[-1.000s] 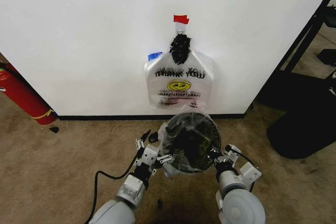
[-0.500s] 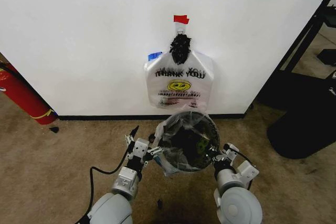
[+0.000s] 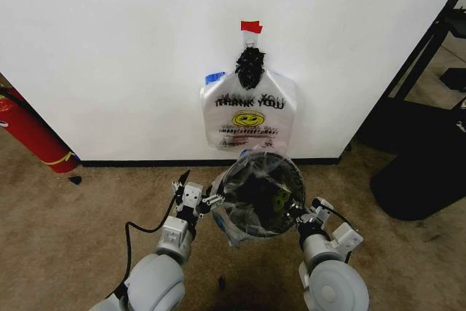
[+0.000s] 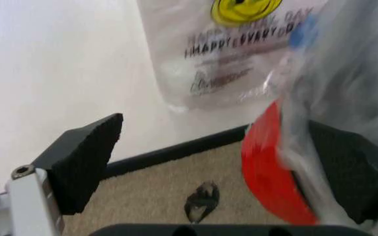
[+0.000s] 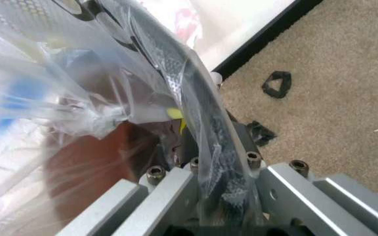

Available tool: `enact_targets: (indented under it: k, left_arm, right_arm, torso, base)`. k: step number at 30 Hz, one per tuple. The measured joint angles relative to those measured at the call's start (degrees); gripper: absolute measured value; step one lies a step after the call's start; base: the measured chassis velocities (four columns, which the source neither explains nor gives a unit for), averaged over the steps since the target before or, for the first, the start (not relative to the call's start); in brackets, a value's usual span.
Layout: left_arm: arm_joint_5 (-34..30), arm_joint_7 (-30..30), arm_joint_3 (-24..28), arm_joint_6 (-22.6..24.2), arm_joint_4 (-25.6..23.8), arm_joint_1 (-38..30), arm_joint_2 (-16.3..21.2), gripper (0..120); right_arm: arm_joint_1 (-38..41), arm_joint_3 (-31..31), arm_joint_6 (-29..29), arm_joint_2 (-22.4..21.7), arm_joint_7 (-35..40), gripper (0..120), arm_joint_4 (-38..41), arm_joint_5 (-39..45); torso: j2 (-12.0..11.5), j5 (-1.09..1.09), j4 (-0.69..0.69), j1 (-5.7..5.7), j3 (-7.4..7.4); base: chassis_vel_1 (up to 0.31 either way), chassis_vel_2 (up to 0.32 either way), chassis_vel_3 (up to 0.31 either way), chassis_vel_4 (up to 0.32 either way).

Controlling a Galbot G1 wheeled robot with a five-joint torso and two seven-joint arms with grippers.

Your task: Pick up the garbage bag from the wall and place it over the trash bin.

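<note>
Here your right gripper is clamped on the bin rim and bag; left gripper, jaws apart beside the bin, should tuck slack plastic evenly.

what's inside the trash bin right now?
The garbage bag lines the trash bin, its crinkly plastic draped over the rim, a small yellow print showing inside. The bin's bottom is dark and covered by the plastic, so nothing more can be made out.

Tan carpet floor bears the trash bin and a red fire extinguisher
</note>
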Motion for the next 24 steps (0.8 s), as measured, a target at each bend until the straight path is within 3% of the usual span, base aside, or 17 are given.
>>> enact_targets:
  k: [14, 24]
  left_arm:
    - [-3.9, -0.3, 0.0, -4.5, 5.2, -3.2, -1.0, 100]
    - [-2.2, -1.4, -2.3, -5.8, 7.7, -1.3, 1.0, 100]
  right_arm:
    - [-0.7, 0.8, -2.0, -0.4, 1.3, 0, 3.4, 4.6]
    - [-0.1, 2.7, -4.5, -1.1, 4.8, 0, 3.7, 8.4]
  torso:
    - [0.0, -0.01, -0.01, 0.0, 0.0]
    - [0.0, 0.0, 0.0, 0.0, 0.0]
  base:
    - [0.0, 0.0, 0.0, 0.0]
    - [0.0, 0.0, 0.0, 0.0]
